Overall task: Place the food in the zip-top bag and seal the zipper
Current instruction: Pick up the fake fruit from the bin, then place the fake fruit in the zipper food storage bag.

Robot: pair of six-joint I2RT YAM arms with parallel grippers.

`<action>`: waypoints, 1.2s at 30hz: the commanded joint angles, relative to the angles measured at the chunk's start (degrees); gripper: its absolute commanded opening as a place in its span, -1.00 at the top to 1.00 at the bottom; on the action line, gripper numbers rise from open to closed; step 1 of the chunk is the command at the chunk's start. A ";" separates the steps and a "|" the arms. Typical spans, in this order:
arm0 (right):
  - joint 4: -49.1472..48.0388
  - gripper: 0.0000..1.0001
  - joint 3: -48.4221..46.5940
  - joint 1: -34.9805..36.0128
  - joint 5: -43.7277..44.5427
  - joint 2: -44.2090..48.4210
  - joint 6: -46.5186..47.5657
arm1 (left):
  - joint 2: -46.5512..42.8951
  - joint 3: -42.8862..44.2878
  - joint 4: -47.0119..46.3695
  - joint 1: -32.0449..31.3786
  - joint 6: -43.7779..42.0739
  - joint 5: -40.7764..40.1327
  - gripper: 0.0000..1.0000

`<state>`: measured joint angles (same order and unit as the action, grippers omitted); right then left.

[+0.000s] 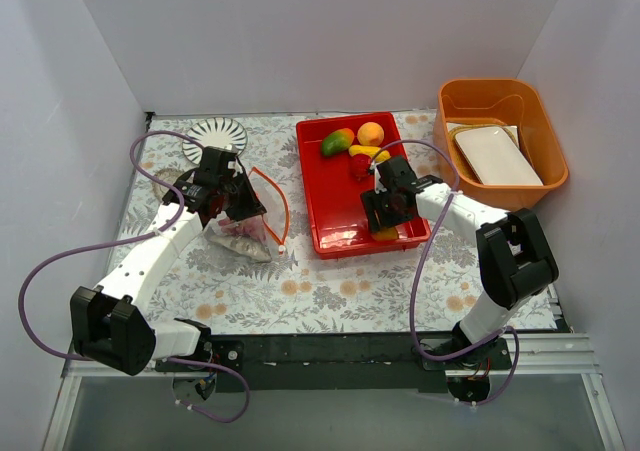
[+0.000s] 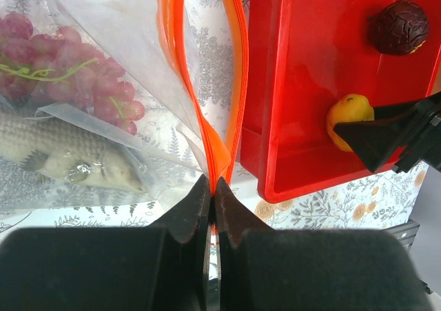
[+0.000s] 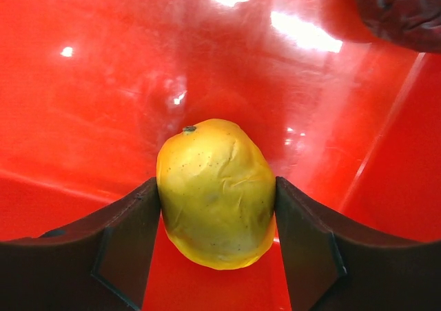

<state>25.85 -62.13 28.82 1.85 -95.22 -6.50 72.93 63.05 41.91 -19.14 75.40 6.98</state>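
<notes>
The clear zip-top bag [image 1: 243,227] lies left of the red tray [image 1: 330,216], its orange-red zipper [image 1: 284,206] gaping in a loop. Purple grapes [image 2: 76,69] and the silver fish [image 2: 62,152] are inside it. My left gripper [image 2: 212,184] is shut on the zipper strip [image 2: 238,83] and holds the mouth up; it also shows in the top view [image 1: 238,193]. My right gripper [image 3: 217,214] is shut on a yellow fruit [image 3: 217,194] at the tray's near right end [image 1: 386,234]. The mango [image 1: 337,142], orange [image 1: 371,132], red fruit [image 1: 360,166] and dark plum [image 2: 401,26] lie in the tray.
An orange bin [image 1: 490,84] holding white plates [image 1: 497,156] stands at the back right, close to the right arm. A white slotted disc [image 1: 214,136] lies behind the bag. White walls close in the left, back and right sides.
</notes>
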 commanded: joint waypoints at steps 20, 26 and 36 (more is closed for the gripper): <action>-12.74 0.42 -7.57 -0.52 -23.64 3.64 -13.18 | -1.65 1.03 -0.43 0.06 -0.60 1.28 1.00; -17.58 0.49 -6.16 0.27 -21.02 7.59 -15.73 | -1.91 0.76 -0.78 0.15 -0.16 1.10 1.00; -20.33 0.47 -12.74 0.89 -22.84 9.71 -14.86 | -1.47 1.29 -0.96 0.15 0.19 -0.30 1.00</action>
<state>7.40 -68.77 29.02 -19.33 -85.43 -21.80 72.93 63.05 41.54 -19.14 75.42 7.33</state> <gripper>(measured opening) 0.687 0.015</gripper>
